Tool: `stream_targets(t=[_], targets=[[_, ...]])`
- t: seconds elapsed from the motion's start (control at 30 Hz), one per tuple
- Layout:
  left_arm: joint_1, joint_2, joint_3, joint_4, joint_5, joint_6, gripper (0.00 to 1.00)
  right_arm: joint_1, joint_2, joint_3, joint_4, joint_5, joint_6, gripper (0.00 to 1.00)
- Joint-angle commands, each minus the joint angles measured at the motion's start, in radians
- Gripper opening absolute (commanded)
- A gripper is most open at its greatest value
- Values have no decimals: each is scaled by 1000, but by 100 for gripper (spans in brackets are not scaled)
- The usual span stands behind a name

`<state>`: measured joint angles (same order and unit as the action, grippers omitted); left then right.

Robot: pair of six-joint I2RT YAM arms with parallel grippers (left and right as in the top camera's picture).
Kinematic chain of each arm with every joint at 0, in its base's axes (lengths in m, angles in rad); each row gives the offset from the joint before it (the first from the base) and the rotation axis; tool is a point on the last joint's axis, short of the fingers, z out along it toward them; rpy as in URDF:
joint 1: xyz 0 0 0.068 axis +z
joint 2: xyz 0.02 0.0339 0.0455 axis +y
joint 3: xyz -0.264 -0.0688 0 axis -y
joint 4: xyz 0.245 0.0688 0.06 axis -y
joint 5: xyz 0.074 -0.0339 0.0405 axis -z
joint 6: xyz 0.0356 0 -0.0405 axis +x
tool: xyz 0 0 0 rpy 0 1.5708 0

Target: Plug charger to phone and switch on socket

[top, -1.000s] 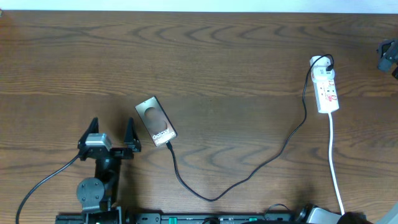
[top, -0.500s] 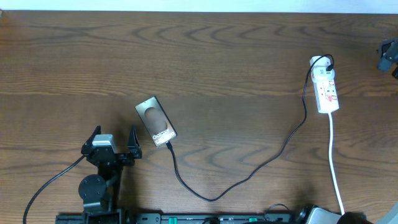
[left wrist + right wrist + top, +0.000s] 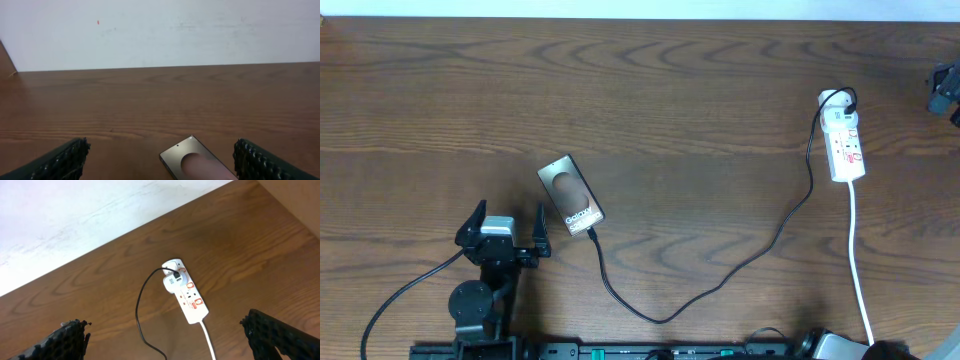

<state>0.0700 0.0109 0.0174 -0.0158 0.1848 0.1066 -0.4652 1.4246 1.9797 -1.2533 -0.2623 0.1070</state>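
One phone (image 3: 570, 196) flat, screen up, left of centre on table (image 3: 670, 90). Charger (image 3: 720, 281) tip at its near end, seemingly seated; too small to confirm. Socket (image 3: 845, 143) far right, switch state unreadable. Left gripper (image 3: 507, 222) just beside phone, spread wide, empty. Right gripper (image 3: 165, 322) likewise wide, facing socket.

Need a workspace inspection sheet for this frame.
Surface: wood table, bare grain.
Job's things: phone flat, screen up; socket far right, switch state unreadable.
Clutter: nothing seen.
Claws: left claw open, beside phone, not touching; right claw open, holding nothing.
Cables: charger runs from phone's near end to socket; white cord leaves socket toward near edge.
Surroundings: white wall.
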Motion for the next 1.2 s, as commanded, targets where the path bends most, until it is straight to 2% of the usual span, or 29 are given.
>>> stream_targets(t=[0.0,0.2,0.43,1.17], targets=[[-4,-10,-13,-43,36,33,94,2,-6,3,0,-6,12,99],[-4,-10,-13,-43,16,41,94,2,-6,3,0,-6,12,99],[-4,-10,-13,-49,-56,-63,94,2,-6,3,0,-6,12,99],[-4,-7,-13,-50,-110,-63,94,2,-6,3,0,-6,12,99]])
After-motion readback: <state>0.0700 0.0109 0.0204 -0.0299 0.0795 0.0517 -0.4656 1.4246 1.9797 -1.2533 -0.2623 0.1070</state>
